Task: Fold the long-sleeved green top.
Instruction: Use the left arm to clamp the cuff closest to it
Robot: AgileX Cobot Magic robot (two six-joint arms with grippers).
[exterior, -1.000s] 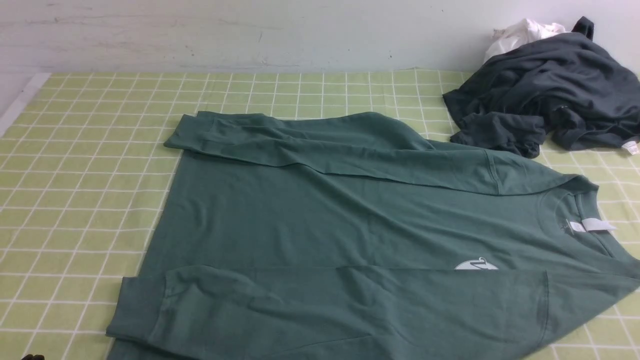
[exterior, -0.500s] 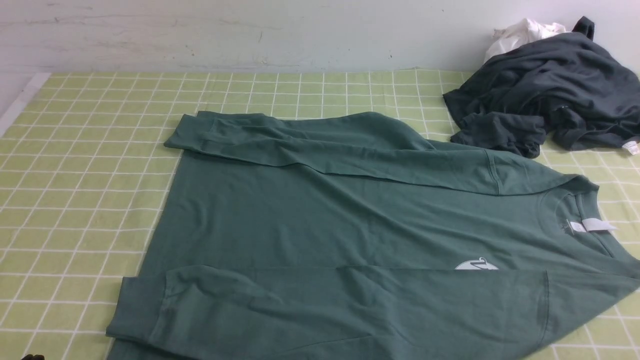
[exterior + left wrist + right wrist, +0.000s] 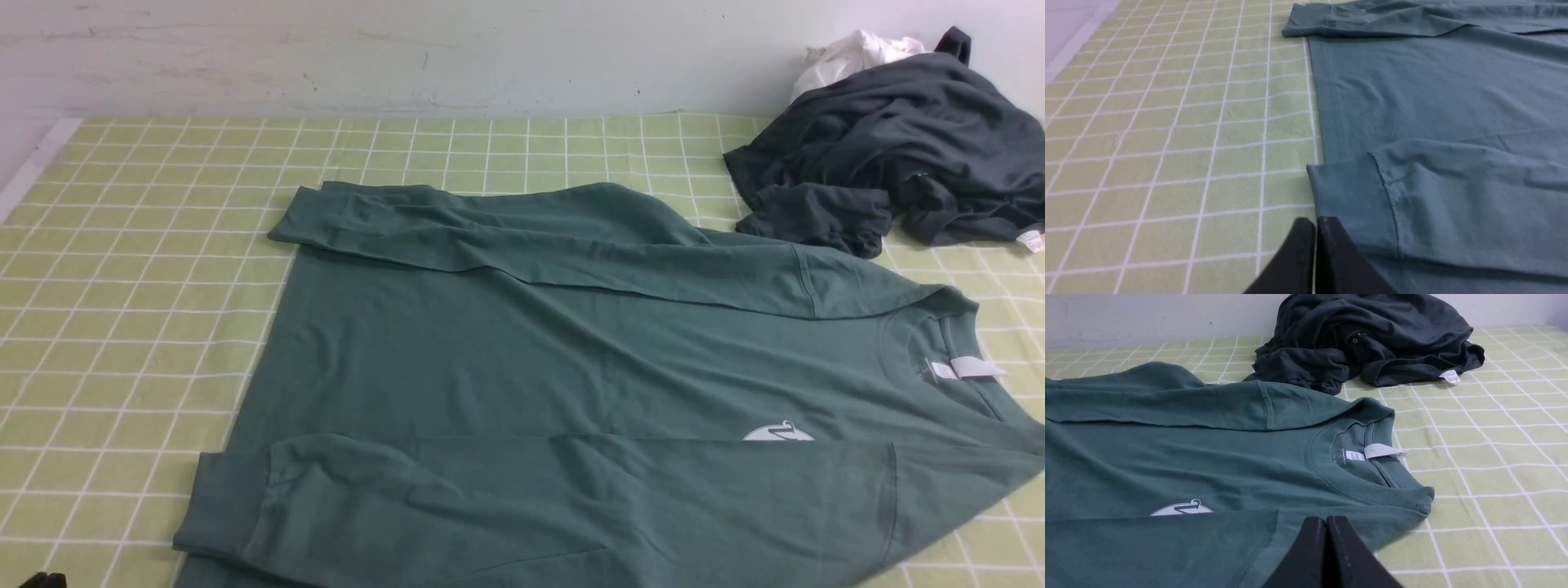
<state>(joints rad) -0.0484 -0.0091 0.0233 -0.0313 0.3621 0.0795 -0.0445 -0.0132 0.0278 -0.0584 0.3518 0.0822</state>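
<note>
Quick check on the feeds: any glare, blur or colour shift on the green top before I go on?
Front view: even soft light, no glare, green long-sleeved top sharp. Left wrist view: the top reads bluer, a colour cast; left claw a black silhouette. Right wrist view: colour truer, neck label clear, right claw featureless black.

The checked cloth [image 3: 122, 286] bears the green long-sleeved top [image 3: 531, 367] just ahead of the left gripper [image 3: 1315, 222] and right gripper [image 3: 1326, 520]; farther beyond, a charcoal garment [image 3: 898, 155], perhaps over white cloth [image 3: 849, 53].

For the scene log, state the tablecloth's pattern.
The tablecloth is light green with white grid lines; the front view shows it best.
</note>
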